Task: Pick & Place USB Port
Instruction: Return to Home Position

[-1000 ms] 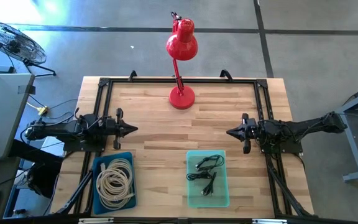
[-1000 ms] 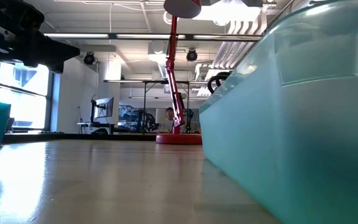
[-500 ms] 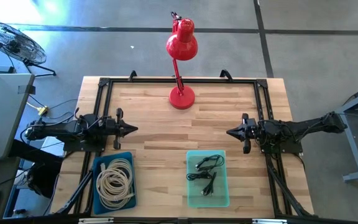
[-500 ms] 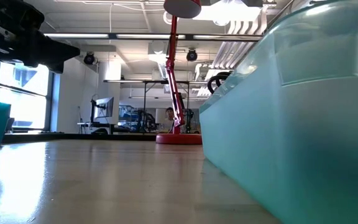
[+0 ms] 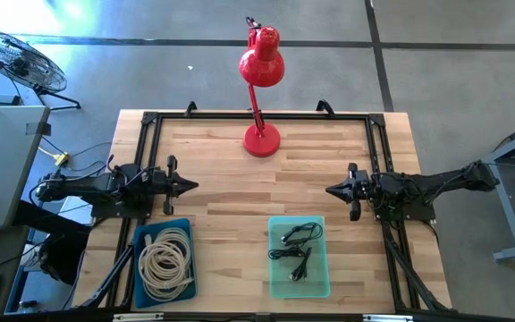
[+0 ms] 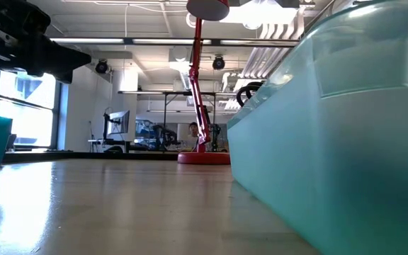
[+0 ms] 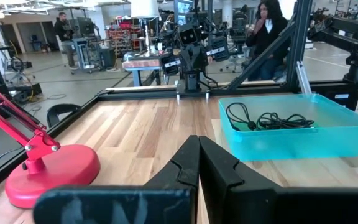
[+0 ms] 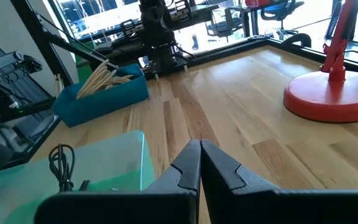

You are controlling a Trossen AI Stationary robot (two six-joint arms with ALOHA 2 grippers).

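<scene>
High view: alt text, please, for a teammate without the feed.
Both dark arms reach in from the sides of the wooden table, left gripper and right gripper shut, tips facing each other. At the bottom, a blue bin holds a coiled beige cable and a translucent green bin holds thin black cables; a red desk lamp stands top centre.

Black USB cables (image 5: 295, 248) loose inside green bin (image 5: 316, 283)
</scene>
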